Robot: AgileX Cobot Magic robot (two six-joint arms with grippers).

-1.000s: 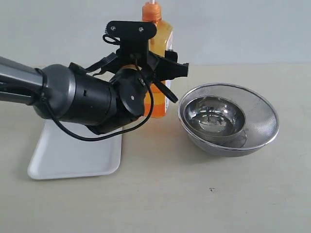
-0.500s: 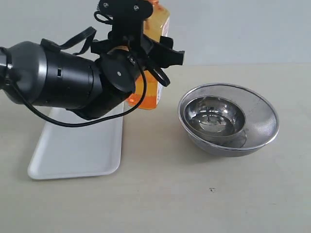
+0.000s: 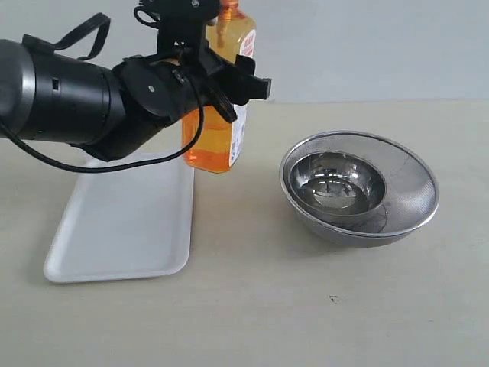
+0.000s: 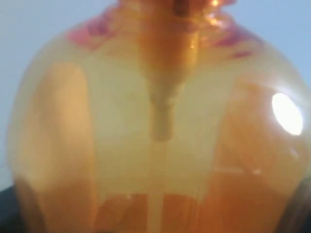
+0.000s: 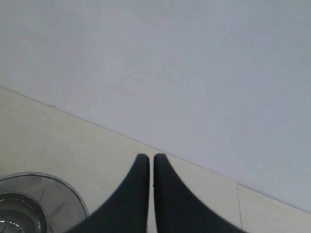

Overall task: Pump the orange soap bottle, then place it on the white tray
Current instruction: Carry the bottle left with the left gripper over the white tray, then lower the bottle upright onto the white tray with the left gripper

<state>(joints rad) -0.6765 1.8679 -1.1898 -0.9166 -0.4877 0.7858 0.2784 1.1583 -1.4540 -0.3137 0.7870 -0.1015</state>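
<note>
While the left gripper [image 3: 225, 84] clamps the orange soap bottle [image 3: 214, 141] aloft, slightly tilted, near the edge of the white tray [image 3: 114, 229], a clean placement calls for moving inward, levelling the base and lowering before release; the right gripper [image 5: 150, 161] hangs closed, empty.

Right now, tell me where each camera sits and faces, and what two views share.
Exterior view: off the arms, looking down across the table at the white tray, steel bowl and orange soap bottle; the left arm and left hand show.
Left wrist view: on the left wrist, close against the orange soap bottle, which fills it; hardly any hand shows.
Right wrist view: on the right wrist, facing table, wall and steel bowl past the shut right hand.
Shared: exterior and right wrist both show the steel bowl.
</note>
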